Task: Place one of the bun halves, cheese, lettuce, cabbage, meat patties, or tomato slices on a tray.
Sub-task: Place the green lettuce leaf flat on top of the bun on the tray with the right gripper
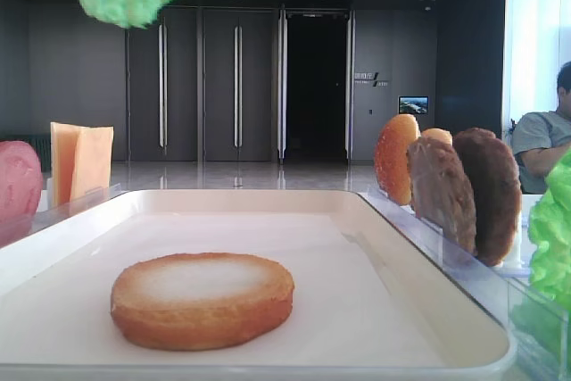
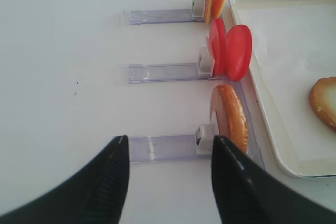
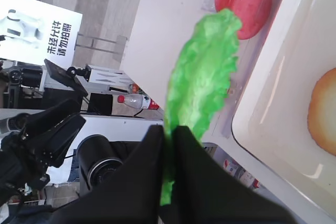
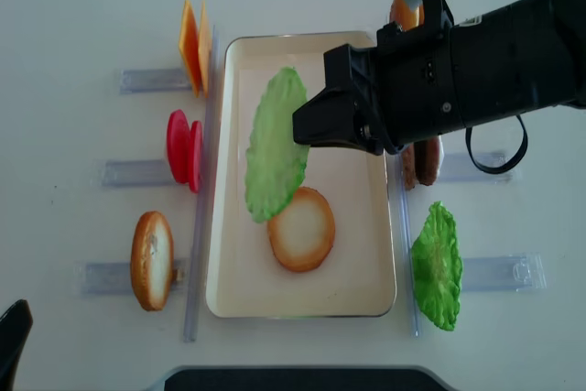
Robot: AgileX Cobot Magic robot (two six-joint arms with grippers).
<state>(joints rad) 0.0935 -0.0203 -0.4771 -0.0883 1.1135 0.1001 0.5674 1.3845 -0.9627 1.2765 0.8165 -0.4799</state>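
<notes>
L pincer [image 2: 169,177] is hovering w/ jaws apart, gripping nothing, over the bench [image 2: 68,51] left of the tray [image 4: 229,254]. A bun half [image 4: 301,229] is lying flat inside the tray. R pincer [image 3: 169,135] is clamping a lettuce [image 4: 275,144] leaf by its rim, hanging above the tray's left part, overlapping the bun's edge from overhead.

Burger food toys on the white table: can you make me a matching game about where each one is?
Things:
1. frilly green lettuce disc
2. round toasted bun half
3. red tomato slices
4. yellow-orange cheese squares

Places:
A. lying flat in the cream-white tray
B. far rack left of the tray
C. pinched in the right claw
D. middle rack left of the tray

Pairs: 1-C, 2-A, 3-D, 4-B
</notes>
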